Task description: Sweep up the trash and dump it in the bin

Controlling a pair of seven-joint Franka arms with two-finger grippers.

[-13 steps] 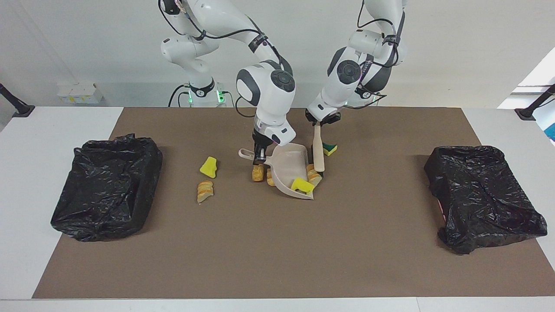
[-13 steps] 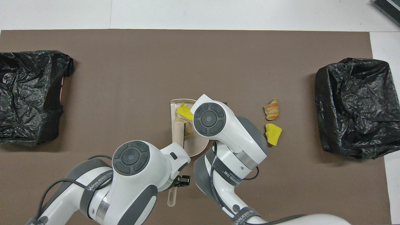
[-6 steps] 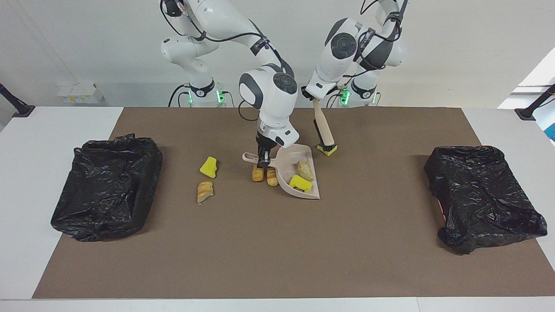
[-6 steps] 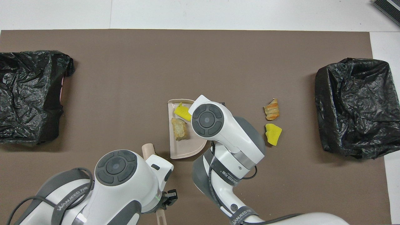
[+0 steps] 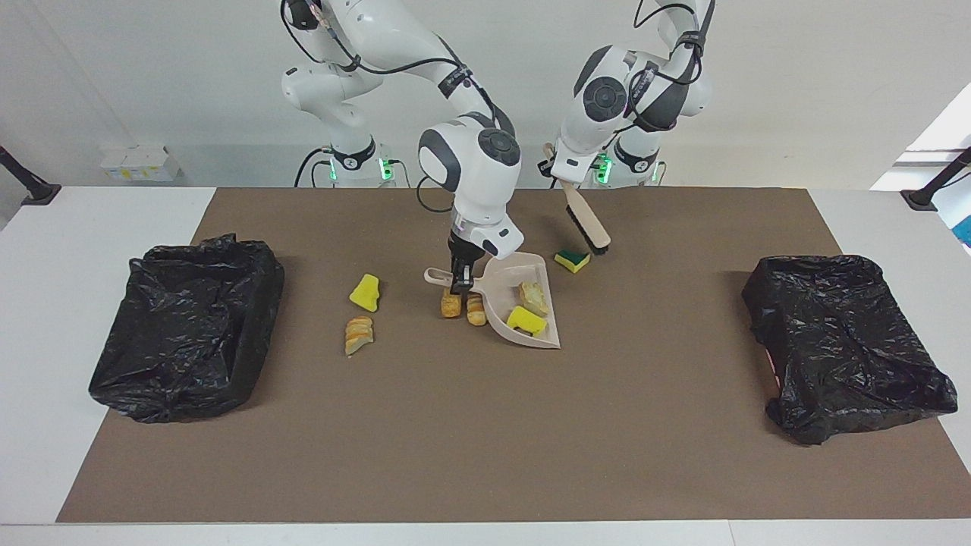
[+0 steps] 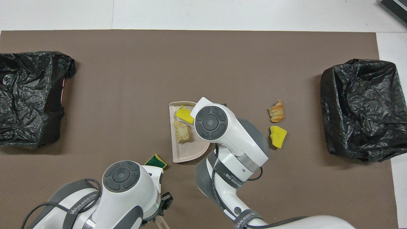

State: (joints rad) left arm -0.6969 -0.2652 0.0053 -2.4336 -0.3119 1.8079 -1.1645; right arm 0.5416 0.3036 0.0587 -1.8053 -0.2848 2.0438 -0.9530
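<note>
While you watch the brown mat (image 5: 485, 440) on the white table (image 5: 91, 212), these lines hold:

Right gripper (image 5: 459, 282): clamped on the handle of the beige dustpan (image 5: 507, 318), near the middle of the mat.
Dustpan contents: you see a yellow sponge chunk (image 5: 526, 321) and a tan roll (image 5: 534, 298) lying in the pan.
Left gripper (image 5: 560, 176): up in the air over the mat's edge at the robots' end, fingers closed on the handle of the brush (image 5: 588, 226), which slants down with its black bristles off the mat.
Green-sided sponge (image 5: 571, 261): on the mat, just beside the dustpan toward the left arm's end, close under the brush head.
Two striped rolls (image 5: 463, 306): on the mat, touching the dustpan's outer wall below the right gripper.
Loose yellow sponge (image 5: 365, 293): toward the right arm's end of the mat, apart from the pan.
Loose striped roll (image 5: 358, 334): just beside that sponge, farther from the robots.
Bins: one black-bagged bin (image 5: 186, 326) at the right arm's end, another bagged bin (image 5: 846, 345) at the left arm's end.
Writing: you can read "WANJEED" on the forearm bands (image 6: 76, 202) of both arms.
</note>
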